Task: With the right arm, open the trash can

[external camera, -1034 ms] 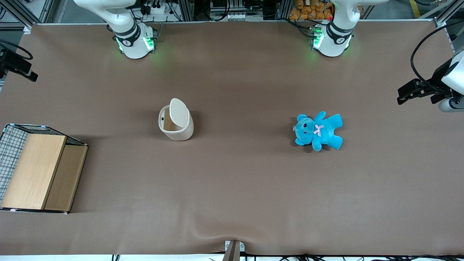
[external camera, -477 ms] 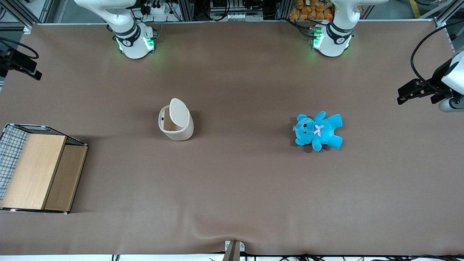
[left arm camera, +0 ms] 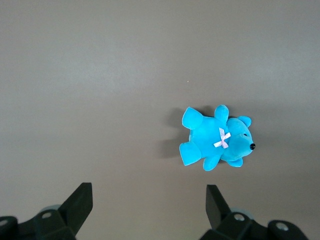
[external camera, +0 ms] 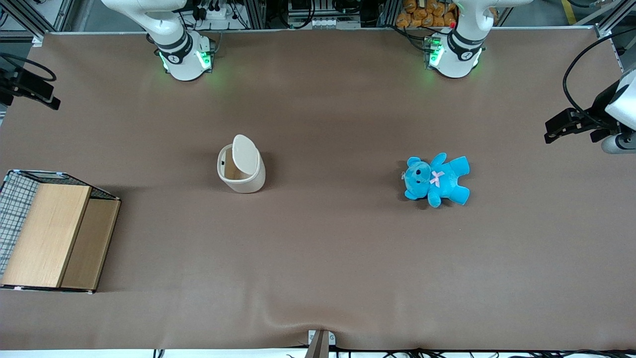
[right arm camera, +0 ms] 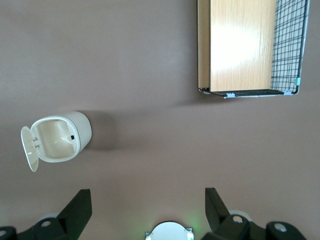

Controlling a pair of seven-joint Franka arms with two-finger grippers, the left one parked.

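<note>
Fingers [right arm camera: 80, 207] spread wide, holding nothing, right arm's gripper [right arm camera: 148, 207] has pulled back to the working arm's desk [external camera: 318, 258] edge; trash can [external camera: 241, 171] mid-desk, unmoved, lid [external camera: 245, 153] up — opening looks finished.

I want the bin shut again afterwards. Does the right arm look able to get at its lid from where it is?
Probably yes: the gripper, open, hangs high above the table with nothing between it and the trash can, whose lid stands raised.
</note>
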